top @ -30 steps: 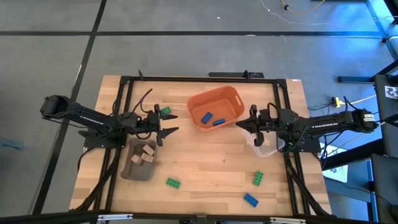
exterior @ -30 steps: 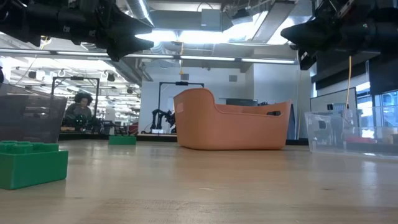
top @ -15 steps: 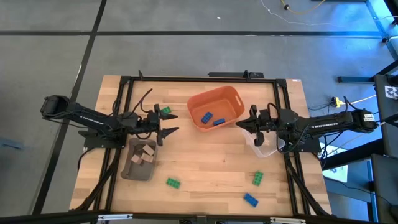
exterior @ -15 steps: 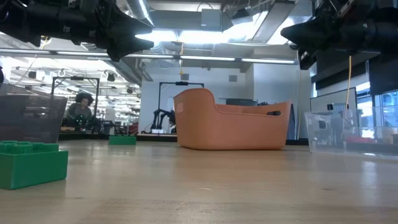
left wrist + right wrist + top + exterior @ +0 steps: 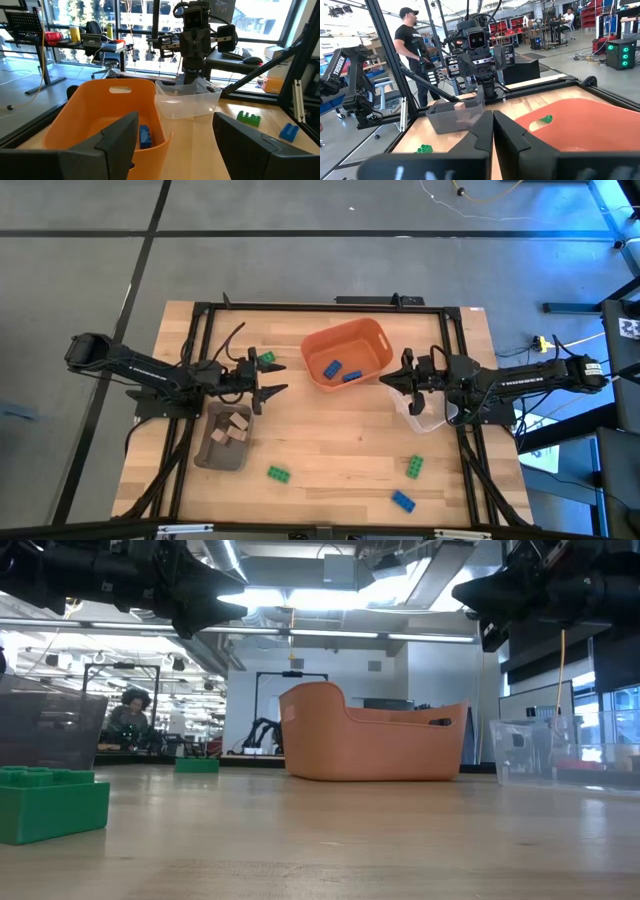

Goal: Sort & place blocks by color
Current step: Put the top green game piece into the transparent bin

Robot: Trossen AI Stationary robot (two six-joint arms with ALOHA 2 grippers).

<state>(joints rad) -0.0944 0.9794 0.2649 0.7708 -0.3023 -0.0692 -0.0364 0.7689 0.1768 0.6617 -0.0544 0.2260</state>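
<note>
My left gripper [image 5: 279, 378] hangs open above the table's left half, over the grey-brown tray's far end, nothing between its fingers [image 5: 175, 131]. My right gripper [image 5: 383, 379] hangs shut beside the orange bin's right wall, holding nothing [image 5: 493, 121]. The orange bin [image 5: 347, 352] holds two blue blocks [image 5: 332, 367] [image 5: 352, 376]. The grey-brown tray [image 5: 225, 436] holds tan blocks [image 5: 237, 422]. Loose on the table lie a green block [image 5: 266, 359] at the far left, a green block [image 5: 278, 474], a green block [image 5: 414, 468] and a blue block [image 5: 403, 501] near the front.
A clear plastic bin [image 5: 424, 413] stands under my right arm, right of the orange bin. A black frame [image 5: 330, 306] runs round the table. Bare wood [image 5: 335, 435] lies between the tray and the clear bin. A person [image 5: 412, 47] stands beyond the table.
</note>
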